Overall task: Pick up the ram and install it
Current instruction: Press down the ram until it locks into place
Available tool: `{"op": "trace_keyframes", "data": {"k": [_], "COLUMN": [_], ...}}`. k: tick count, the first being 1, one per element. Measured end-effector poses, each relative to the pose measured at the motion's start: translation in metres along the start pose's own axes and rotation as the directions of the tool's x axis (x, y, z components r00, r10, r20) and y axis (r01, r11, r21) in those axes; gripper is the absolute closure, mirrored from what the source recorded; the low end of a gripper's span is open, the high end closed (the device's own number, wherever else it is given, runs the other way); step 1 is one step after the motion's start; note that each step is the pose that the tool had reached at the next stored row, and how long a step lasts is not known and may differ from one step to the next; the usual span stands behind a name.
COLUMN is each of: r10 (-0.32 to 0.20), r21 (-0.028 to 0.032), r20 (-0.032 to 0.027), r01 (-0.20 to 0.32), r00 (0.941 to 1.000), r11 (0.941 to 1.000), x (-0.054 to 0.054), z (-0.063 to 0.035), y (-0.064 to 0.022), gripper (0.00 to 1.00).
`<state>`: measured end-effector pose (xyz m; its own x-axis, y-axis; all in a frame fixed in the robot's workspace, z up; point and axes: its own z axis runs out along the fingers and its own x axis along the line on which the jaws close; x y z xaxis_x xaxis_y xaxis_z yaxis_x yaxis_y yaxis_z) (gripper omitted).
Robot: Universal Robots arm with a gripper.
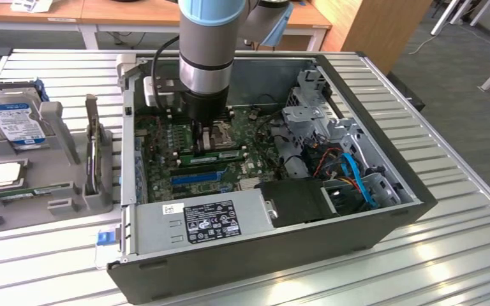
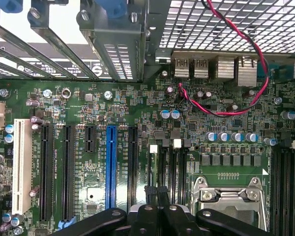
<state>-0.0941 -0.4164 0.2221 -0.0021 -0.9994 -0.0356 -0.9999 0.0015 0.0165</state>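
Looking into the open case (image 1: 381,167), you find the arm reaching down over the board (image 2: 88,105), with the claw (image 2: 157,191) pressed shut, its black fingers together and nothing visible between them. It hangs just beside the short black slots (image 2: 173,164) with white clips, between the blue slot (image 2: 111,164) and the socket (image 2: 229,196). In the exterior view a bright green stick, apparently the ram (image 1: 204,156), lies along those slots just in front of the claw; you cannot tell whether it is fully seated. Another thin green strip (image 1: 36,190) rests on the grey tray (image 1: 58,207) at the exterior view's left, near the drive (image 1: 15,121), whose blue label is too small to read. The power supply (image 1: 202,220) carries a white and a black sticker, also unreadable, and the white print beside the slots is too fine. Room is tight: the drive cage (image 1: 313,121) and blue cables (image 1: 360,178) crowd one side, and a red-black twisted wire (image 2: 236,110) loops above the socket.
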Motion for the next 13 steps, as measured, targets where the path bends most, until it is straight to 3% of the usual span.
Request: {"op": "trace_keyframes", "data": {"k": [7,13], "r10": [0.0,0.0], "r21": [0.0013,-0.0008], "r20": [0.0018,0.0002], "r01": [0.0,0.0], "r00": [1.0,1.0], "r11": [1.0,1.0], "x": [0.0,-0.001], "z": [-0.0017,-0.0161], "y": [-0.0002,0.0002], "gripper": [0.9,0.9]}}
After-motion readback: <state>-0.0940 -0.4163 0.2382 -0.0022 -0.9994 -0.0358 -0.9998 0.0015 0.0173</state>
